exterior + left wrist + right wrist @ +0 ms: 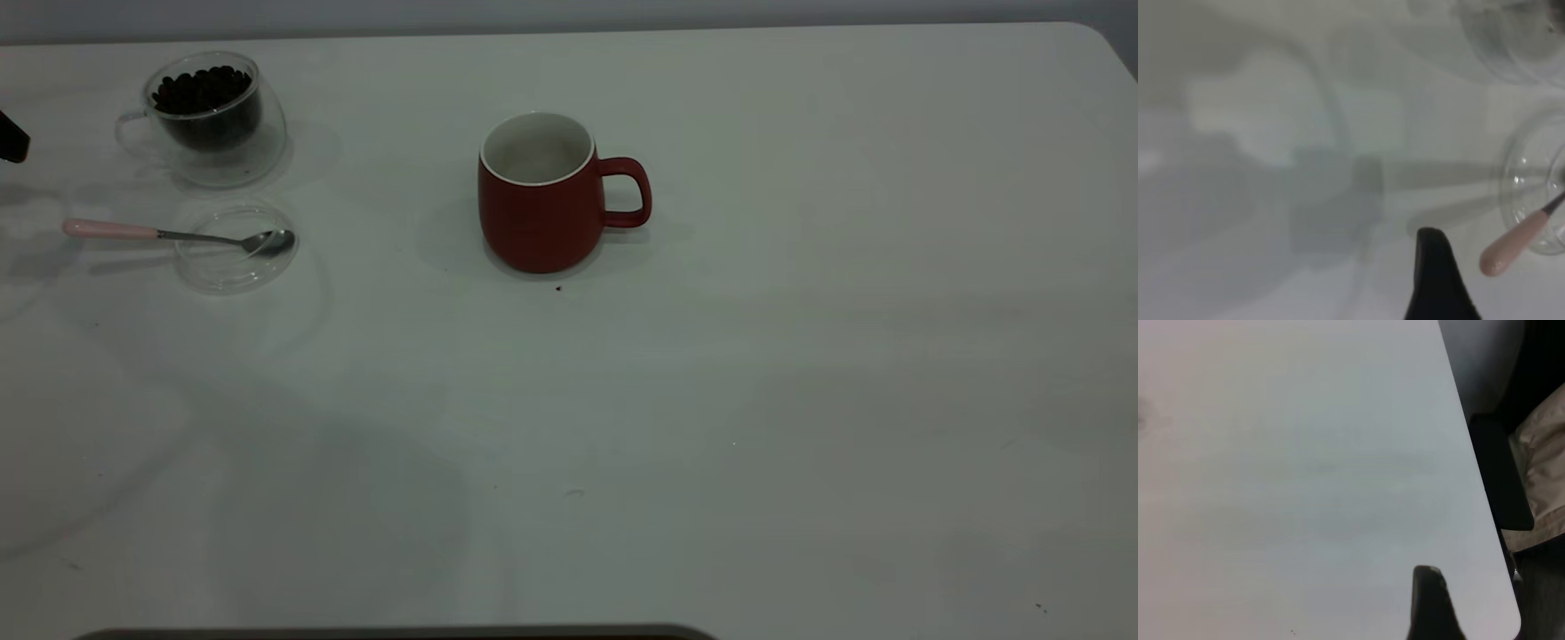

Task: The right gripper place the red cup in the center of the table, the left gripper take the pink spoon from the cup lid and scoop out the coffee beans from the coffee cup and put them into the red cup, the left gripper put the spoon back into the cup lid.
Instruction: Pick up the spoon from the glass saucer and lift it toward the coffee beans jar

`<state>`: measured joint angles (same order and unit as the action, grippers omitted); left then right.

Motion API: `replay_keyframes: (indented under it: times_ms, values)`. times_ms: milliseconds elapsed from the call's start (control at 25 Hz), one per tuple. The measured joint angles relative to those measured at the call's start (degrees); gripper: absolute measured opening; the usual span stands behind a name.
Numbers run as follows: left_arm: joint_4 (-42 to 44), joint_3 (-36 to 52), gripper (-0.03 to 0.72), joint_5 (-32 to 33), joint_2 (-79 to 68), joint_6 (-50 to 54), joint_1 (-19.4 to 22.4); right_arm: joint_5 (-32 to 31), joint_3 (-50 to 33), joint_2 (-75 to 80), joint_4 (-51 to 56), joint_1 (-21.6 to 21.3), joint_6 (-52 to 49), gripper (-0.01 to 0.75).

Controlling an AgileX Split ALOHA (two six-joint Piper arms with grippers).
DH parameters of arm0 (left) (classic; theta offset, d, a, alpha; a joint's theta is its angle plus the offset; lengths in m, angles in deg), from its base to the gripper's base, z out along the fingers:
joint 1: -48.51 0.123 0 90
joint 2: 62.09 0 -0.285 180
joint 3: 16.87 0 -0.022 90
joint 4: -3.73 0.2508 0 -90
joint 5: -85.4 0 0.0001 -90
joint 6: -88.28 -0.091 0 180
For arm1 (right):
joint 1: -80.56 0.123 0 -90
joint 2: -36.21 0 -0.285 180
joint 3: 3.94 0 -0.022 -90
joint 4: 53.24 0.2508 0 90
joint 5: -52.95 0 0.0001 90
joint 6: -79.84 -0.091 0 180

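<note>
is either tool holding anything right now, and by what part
Nothing is held. The pink-handled metal spoon lies across the clear glass lid, untouched; the left tool is near its handle, the right tool over bare table.

On the desk [711, 400] are counted one red cup [538, 209], one glass cup [209, 116] filled with coffee beans [200, 89], one clear lid [233, 249], and one pink-handled spoon [169, 235].

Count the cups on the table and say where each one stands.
2. The red ceramic cup stands near the table's centre, handle toward the right arm's side. The clear glass cup of coffee beans stands at the far left, behind the pink-handled spoon.
</note>
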<state>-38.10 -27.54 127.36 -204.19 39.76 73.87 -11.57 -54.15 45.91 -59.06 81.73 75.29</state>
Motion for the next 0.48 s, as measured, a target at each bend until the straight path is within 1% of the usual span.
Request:
replay_keyframes:
  times_ms: [120, 280, 480]
  values:
    - [-0.28, 0.0, 0.542, 0.88, -0.19, -0.63, 0.0, 0.0, 0.0, 0.0, 0.0, 0.0, 0.0, 0.508]
    - [0.58, -0.18, 0.602, 3.1, -2.43, -0.23, 0.0, 0.0, 0.0, 0.0, 0.0, 0.0, 0.0, 0.508]
    - [0.77, -0.21, 0.609, 3.31, -4.83, 0.18, 0.0, 0.0, 0.0, 0.0, 0.0, 0.0, 0.0, 0.508]
